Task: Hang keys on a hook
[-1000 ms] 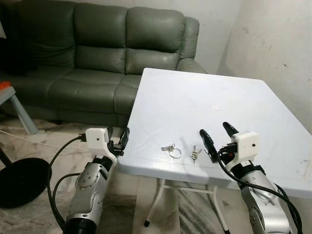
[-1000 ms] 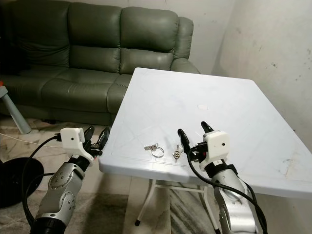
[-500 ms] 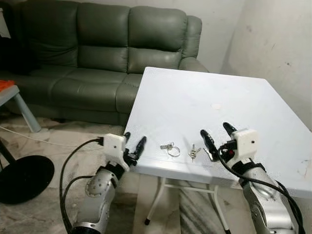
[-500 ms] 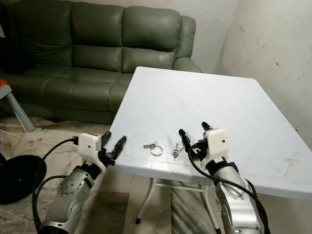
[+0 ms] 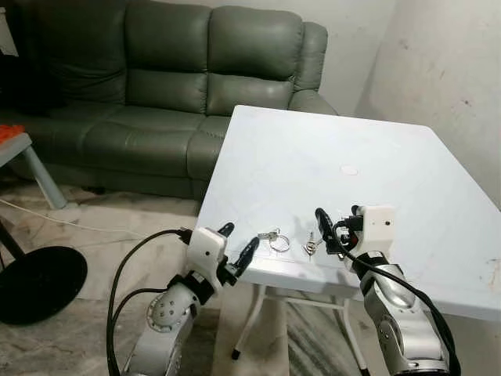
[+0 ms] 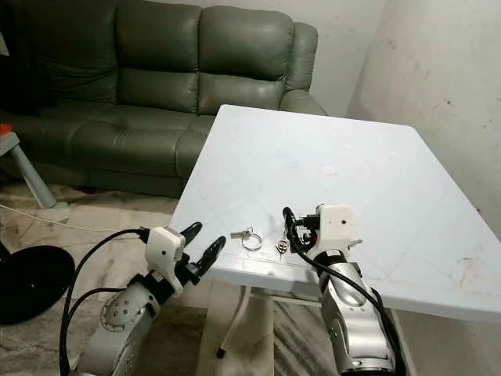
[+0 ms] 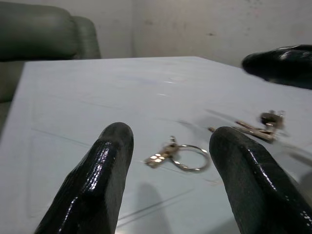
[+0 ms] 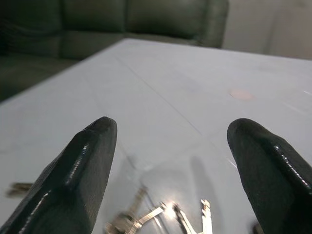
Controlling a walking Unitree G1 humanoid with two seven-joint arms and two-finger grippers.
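Metal glints near the front edge of the white surface [image 5: 376, 157]: you have three small items lying flat there, a key ring with a key [image 5: 274, 239] and, just beside it toward your right, a loose bunch of keys [image 5: 312, 245], and a further set by your right pincer. None is lifted; all rest on the plastic, close together but apart.

Your right pincer [image 5: 335, 228] sits over the surface immediately beside the bunch, fingers spread wide with nothing between them. In the right wrist view the keys [image 8: 161, 214] lie low between the two black fingers [image 8: 83, 170], which suggests the pincer is lined up for a straddling pinch (a flat key on smooth plastic may skid, so come down square).

Your left pincer [image 5: 237, 244] hovers at the surface's front edge near the ring, also spread wide and empty. From its wrist view the ring [image 7: 183, 158] lies framed between its fingers [image 7: 97, 180], with the bunch [image 7: 261, 127] further off.

No hook can be made out in these views, so judge the task as barely begun. Beyond the surface stands a green leather sofa [image 5: 156, 86].
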